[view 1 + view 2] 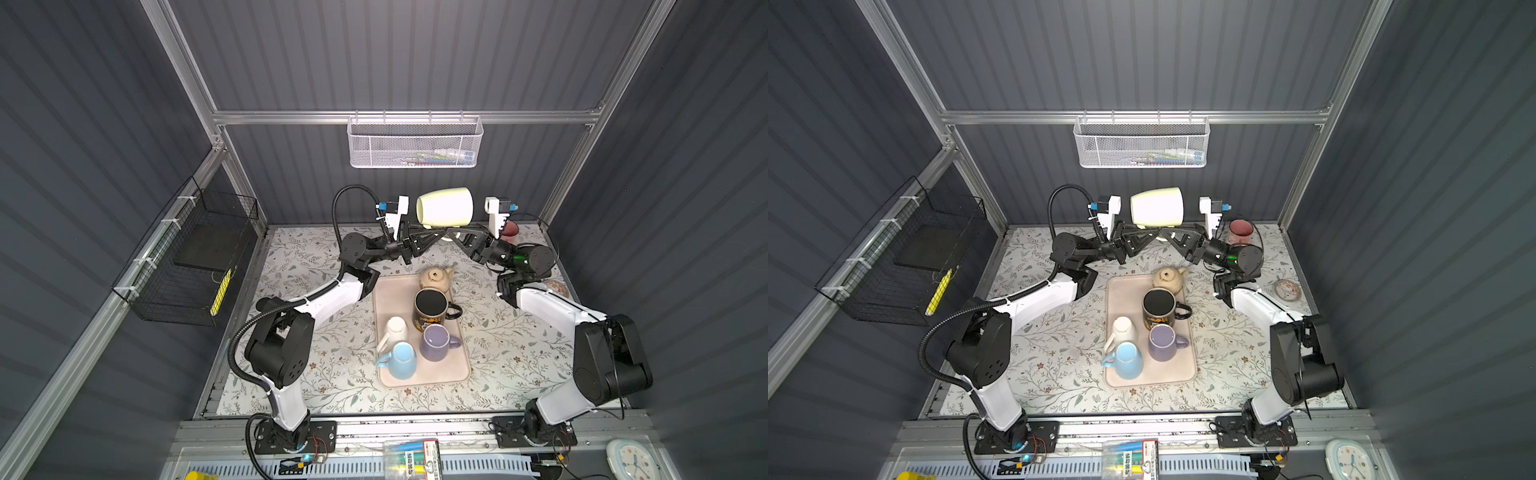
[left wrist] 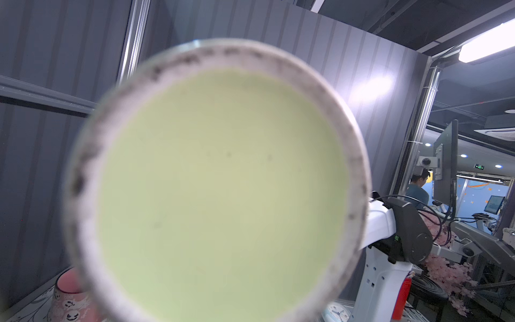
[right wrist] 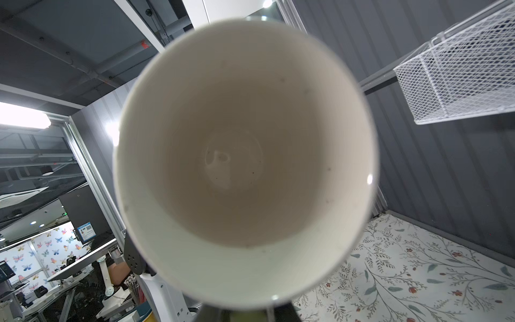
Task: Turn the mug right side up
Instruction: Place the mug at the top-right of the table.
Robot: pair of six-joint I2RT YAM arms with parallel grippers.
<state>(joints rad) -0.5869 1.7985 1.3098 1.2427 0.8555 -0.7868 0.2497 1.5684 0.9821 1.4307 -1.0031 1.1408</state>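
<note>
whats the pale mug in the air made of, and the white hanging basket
Pale mug: likely ceramic, glossy glaze; the left wrist view shows a rough, unglazed foot ring. White basket: probably coated metal mesh, fine see-through holes, stiff wire rim.

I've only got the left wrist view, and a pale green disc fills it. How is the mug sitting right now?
Observer: The mug is held in the air, lying on its side. The disc you see is its base.
Operator: Where is the right hand?
Observer: The right hand is shut on the handle under the mug, tip to tip with the left hand.
Operator: Any room on the tray?
Observer: The tray is bare beside the teapot, on the left arm's side.
</note>
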